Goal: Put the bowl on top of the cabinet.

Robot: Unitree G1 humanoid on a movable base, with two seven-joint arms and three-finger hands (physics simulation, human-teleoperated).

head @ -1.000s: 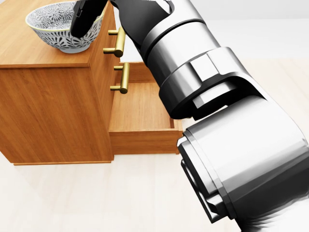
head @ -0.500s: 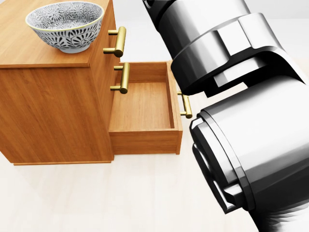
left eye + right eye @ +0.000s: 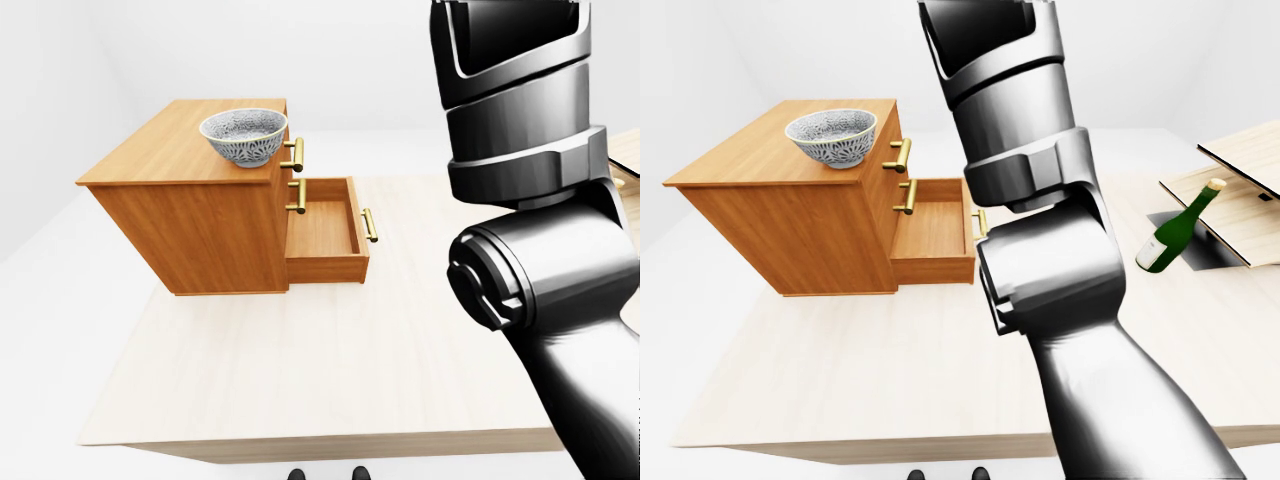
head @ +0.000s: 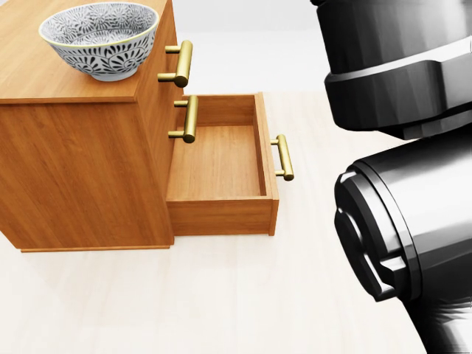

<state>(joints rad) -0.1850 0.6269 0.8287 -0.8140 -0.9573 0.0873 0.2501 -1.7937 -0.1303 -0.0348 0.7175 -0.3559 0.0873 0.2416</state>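
The blue-and-white patterned bowl (image 4: 99,37) stands upright on the top of the wooden cabinet (image 4: 74,162), near its right edge above the brass handles. Nothing touches it. My right arm (image 3: 1040,200) rises steeply through the right side of the views and leaves by the top edge, so its hand is out of sight. In the head view the arm (image 4: 405,147) fills the right side, apart from the cabinet. No part of my left arm or hand shows in any view.
The cabinet's lower drawer (image 4: 217,162) is pulled out and empty, with its brass handle (image 4: 283,157) pointing right. On the pale table (image 3: 300,370) a green bottle (image 3: 1175,230) leans by wooden boards (image 3: 1240,170) at the far right.
One second ago dark fingers were in the bowl on the cabinet. The right arm has since lifted up and to the right, leaving the bowl standing free.
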